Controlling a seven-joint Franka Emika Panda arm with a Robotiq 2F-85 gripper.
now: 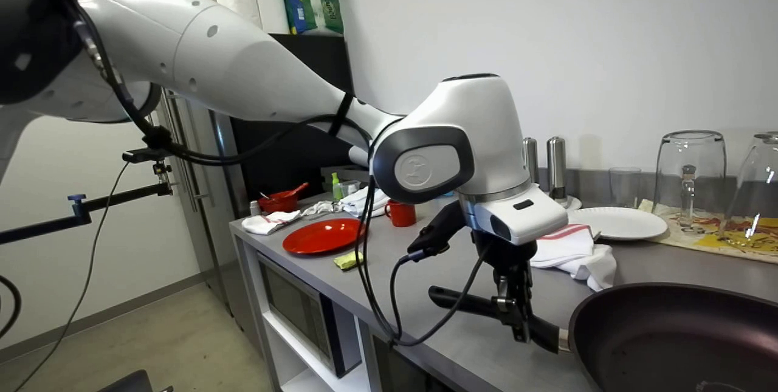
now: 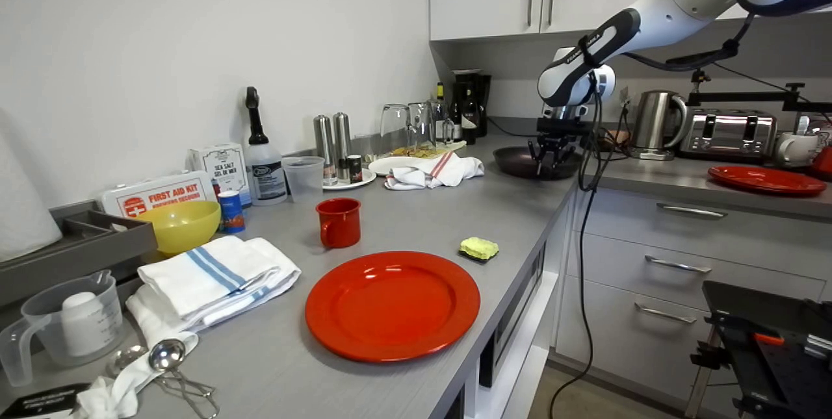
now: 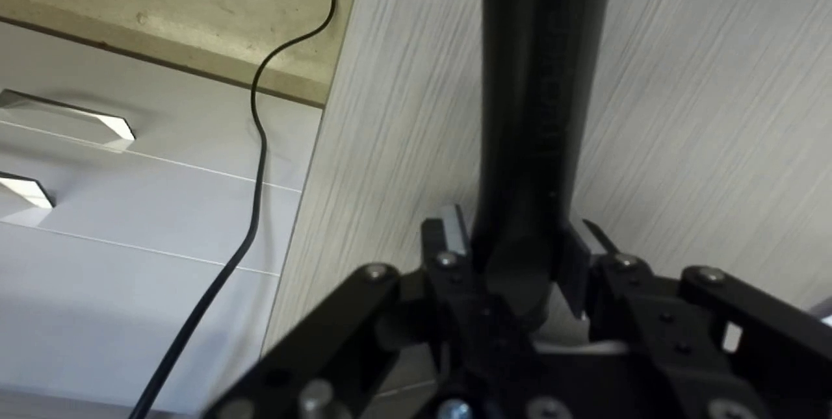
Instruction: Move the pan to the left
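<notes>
One claw (image 3: pixel 522 247) is clamped on the long black handle (image 1: pixel 461 301) of the pan (image 1: pixel 681 337), a finger on each side. The pan sits on the gray counter (image 2: pixel 416 217) with its dark inside facing up, near a rumpled white towel (image 2: pixel 434 173) with red stripes. Farther along, past the handle's free end, I can see a red mug (image 2: pixel 341 223), a yellow sponge (image 2: pixel 479 248) and a large red plate (image 2: pixel 393 305) lying close to the edge.

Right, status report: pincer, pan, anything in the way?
Pincer clamped on the black handle. Pan right side up, lift unclear. Red-striped towel nearby, possibly in the way.
</notes>
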